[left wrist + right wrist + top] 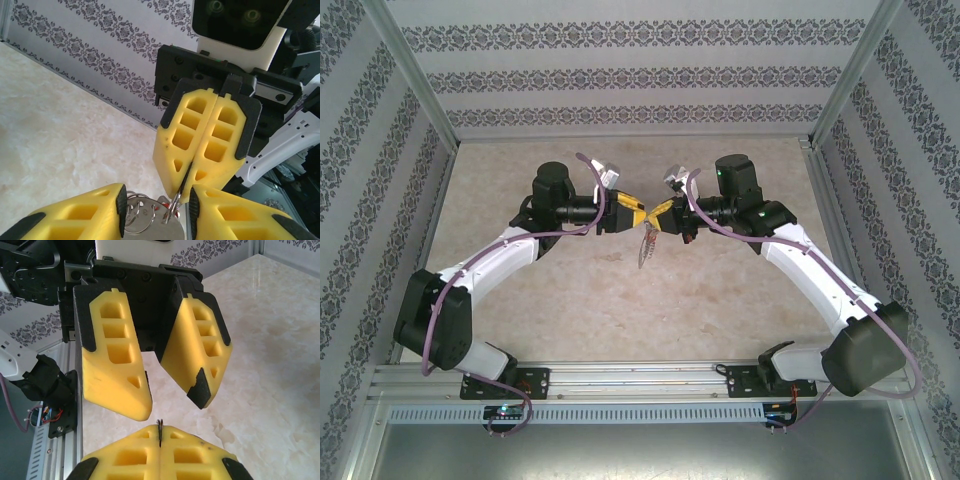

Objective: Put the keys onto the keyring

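Observation:
Both grippers meet in mid-air above the table's middle. My right gripper is shut on a thin wire edge of the keyring, and its closed yellow fingers point down at me in the left wrist view. The keyring hangs below them: a flat grey plate with small silvery rings. A bit of the key's red head peeks out behind the rings. My left gripper is open, its jaws on either side of the keyring bundle.
A beige marble-look tabletop lies under the hanging keyring. Patterned walls enclose the back and sides. An aluminium rail runs along the near edge by the arm bases.

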Controlling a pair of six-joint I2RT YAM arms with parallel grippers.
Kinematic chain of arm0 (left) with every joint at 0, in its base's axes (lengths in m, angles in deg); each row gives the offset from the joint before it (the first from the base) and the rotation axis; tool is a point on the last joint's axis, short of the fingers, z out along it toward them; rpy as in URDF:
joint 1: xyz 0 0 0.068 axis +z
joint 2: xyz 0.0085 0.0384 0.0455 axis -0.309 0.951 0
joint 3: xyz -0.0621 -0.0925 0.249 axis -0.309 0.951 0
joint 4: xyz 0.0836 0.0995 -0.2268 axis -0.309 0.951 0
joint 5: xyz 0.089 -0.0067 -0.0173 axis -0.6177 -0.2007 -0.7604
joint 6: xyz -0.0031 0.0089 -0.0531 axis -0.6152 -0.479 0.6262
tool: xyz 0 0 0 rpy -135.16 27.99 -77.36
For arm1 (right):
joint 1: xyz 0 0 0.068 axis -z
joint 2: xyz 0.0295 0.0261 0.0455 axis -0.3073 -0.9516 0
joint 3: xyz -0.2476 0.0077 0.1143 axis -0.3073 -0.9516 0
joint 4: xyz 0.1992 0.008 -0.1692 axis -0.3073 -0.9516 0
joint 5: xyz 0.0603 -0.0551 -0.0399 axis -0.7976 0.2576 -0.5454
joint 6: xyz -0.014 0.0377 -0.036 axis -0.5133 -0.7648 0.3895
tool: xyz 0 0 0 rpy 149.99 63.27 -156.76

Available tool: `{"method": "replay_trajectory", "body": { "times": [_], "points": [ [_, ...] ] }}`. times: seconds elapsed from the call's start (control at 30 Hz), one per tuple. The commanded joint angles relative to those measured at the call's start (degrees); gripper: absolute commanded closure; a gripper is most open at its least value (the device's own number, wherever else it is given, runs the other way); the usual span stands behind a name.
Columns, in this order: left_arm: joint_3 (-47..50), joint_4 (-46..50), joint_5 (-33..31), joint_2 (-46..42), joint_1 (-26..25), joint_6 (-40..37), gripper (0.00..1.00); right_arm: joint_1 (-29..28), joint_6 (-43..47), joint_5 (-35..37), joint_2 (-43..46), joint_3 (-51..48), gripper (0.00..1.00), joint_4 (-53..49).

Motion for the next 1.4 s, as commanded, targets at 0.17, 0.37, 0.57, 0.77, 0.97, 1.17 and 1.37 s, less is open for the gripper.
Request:
{"method": "replay_trajectory", "body": {
  "times": [0.17,0.37,0.57,0.77,0.97,1.17,1.37],
  "points": [
    [0.0,-4.0,2.3,1.2,-0.8,1.1,0.62,0.7,-0.4,-1.3,0.3,1.7,1.0,2.4],
    [0.3,-4.6,2.7,1.5,-0.9,1.2,0.64,0.9,-0.6,-1.0,0.5,1.6,1.0,2.6],
    [0.5,-6.4,4.3,2.1,-1.2,2.4,0.71,1.0,-0.8,-0.5,0.2,1.5,1.0,2.9],
    [1.1,-7.9,4.8,2.3,-1.5,3.0,0.76,0.9,-1.0,-0.4,0.0,1.5,1.0,3.2],
    [1.7,-11.0,6.1,2.9,-2.2,4.4,0.82,1.1,-1.1,0.1,-0.4,1.5,1.0,3.3],
    [1.7,-11.7,5.7,3.3,-2.5,4.0,0.9,1.2,-1.3,-0.1,-0.7,1.4,1.0,3.5],
    [3.2,-17.6,2.9,3.7,-2.7,6.1,1.0,1.1,-1.9,0.0,-0.5,0.9,1.0,4.0]
  ]
}}
